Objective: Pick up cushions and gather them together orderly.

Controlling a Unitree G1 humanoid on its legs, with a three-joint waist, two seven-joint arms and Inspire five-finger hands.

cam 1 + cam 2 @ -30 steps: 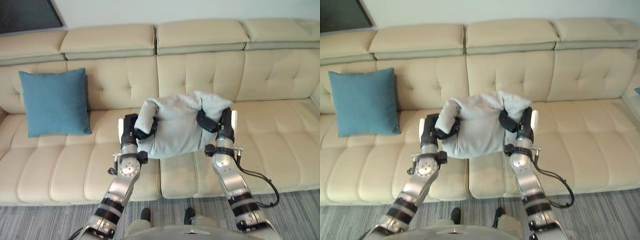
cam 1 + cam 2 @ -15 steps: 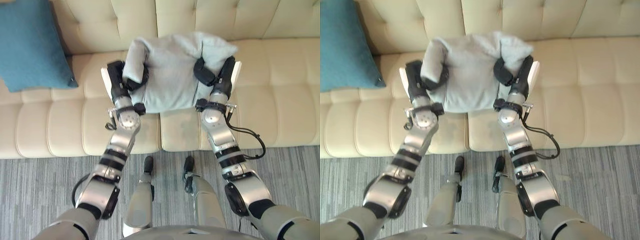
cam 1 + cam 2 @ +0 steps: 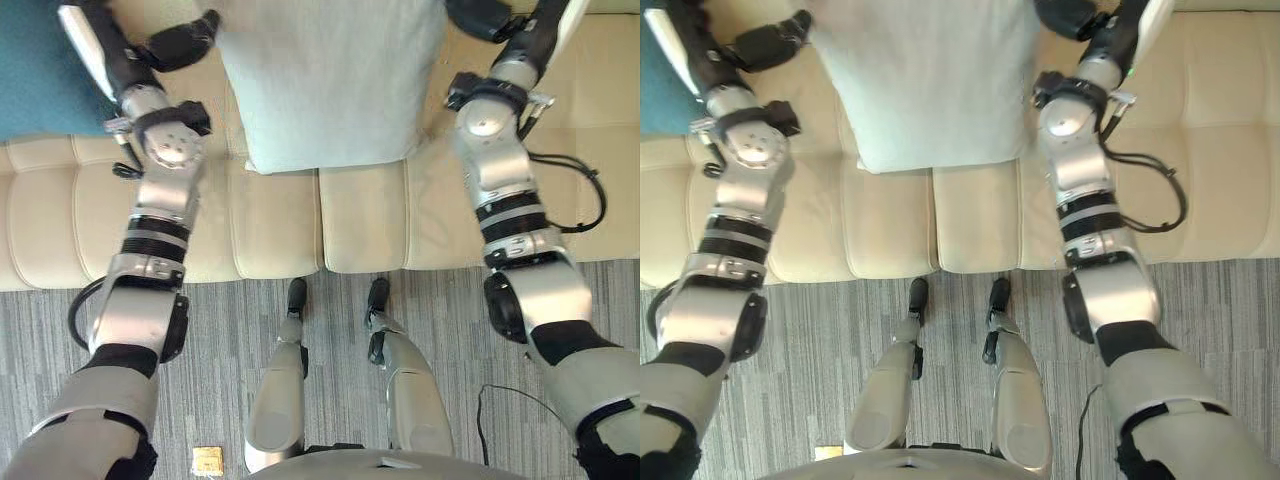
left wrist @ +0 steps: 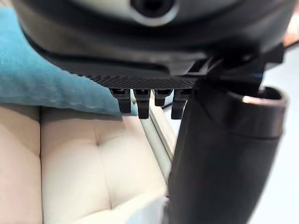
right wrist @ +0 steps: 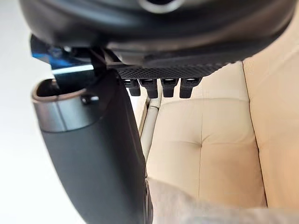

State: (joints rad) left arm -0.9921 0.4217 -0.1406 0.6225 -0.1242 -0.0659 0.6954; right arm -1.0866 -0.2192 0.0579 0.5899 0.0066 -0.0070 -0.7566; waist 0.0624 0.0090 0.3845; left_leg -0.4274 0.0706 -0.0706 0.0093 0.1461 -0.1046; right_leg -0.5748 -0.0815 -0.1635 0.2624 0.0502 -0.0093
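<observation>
A pale grey cushion (image 3: 330, 80) stands upright on the cream sofa seat, between my two hands. My left hand (image 3: 175, 45) is just to its left, open, with the thumb pointing at the cushion's edge. My right hand (image 3: 480, 18) is at the cushion's upper right corner, also open. In the left wrist view the fingers (image 4: 140, 100) are straight, with a teal cushion (image 4: 42, 74) beyond them. In the right wrist view the thumb (image 5: 93, 154) stands off from the straight fingers, and a strip of the grey cushion (image 5: 205, 212) shows beside it. The teal cushion (image 3: 40, 80) sits behind my left forearm.
The cream tufted sofa (image 3: 360, 220) spans the width of the view, and its front edge meets a grey striped carpet (image 3: 220, 340). A small yellow scrap (image 3: 208, 460) lies on the carpet near my feet.
The camera has tilted down further. Both hands have let go of the grey cushion and spread apart. The cushion has unfolded and stands upright on the seat.
</observation>
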